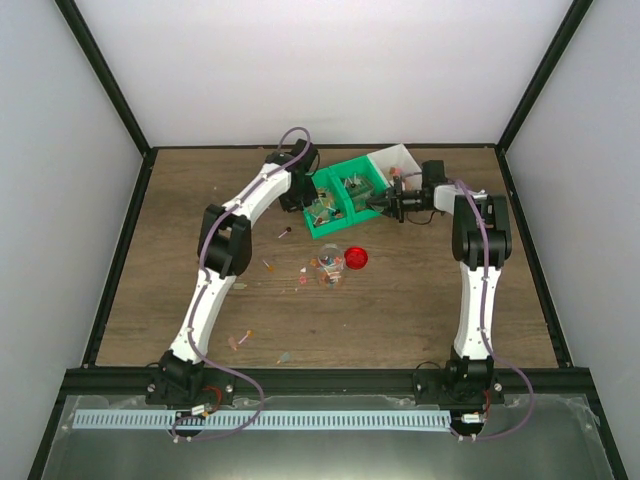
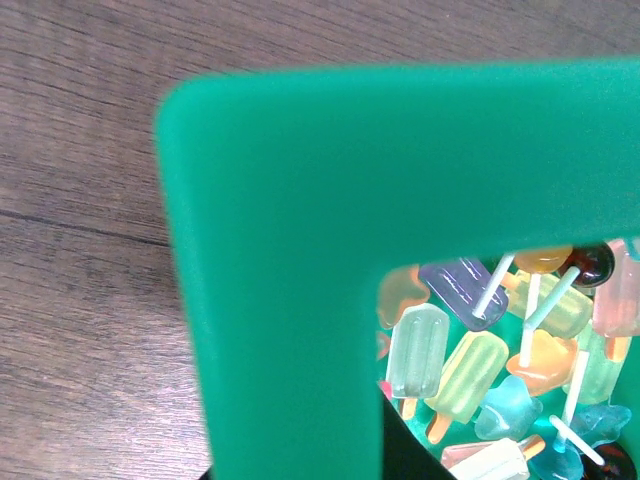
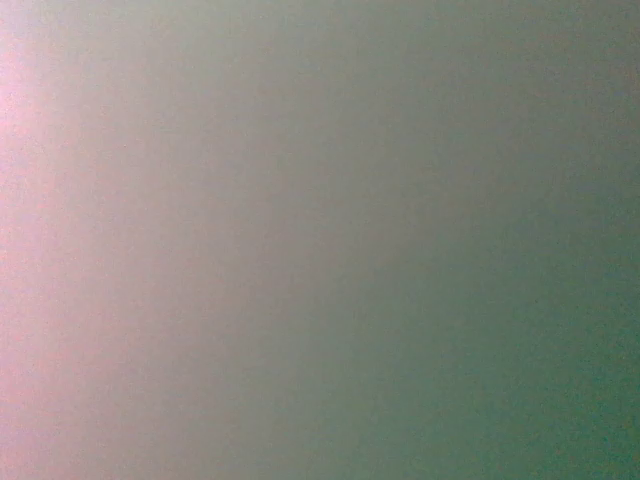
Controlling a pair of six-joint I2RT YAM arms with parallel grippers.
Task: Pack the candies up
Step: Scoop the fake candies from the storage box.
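Tray (image 2: pixel 280 220): being kept at table (image 1: pixel 420 310) back-ctr.
Candies (image 2: pixel 470 365): being held in tray.
Lid (image 1: pixel 356 258): being kept R of jar (image 1: pixel 328 270), before tray.

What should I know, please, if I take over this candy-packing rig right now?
The left gripper is shut at the left rim of the green tray and seems to grip it.
The right gripper is shut at the tray's right edge. Its wrist view is all blur, so a grip is unconfirmed.
Most candies lie in the tray, some are scattered on the table, and a few are in the clear jar, with the red lid off beside it.
Done: little packed.
Left: fill the jar, gather strays, fit the lid.
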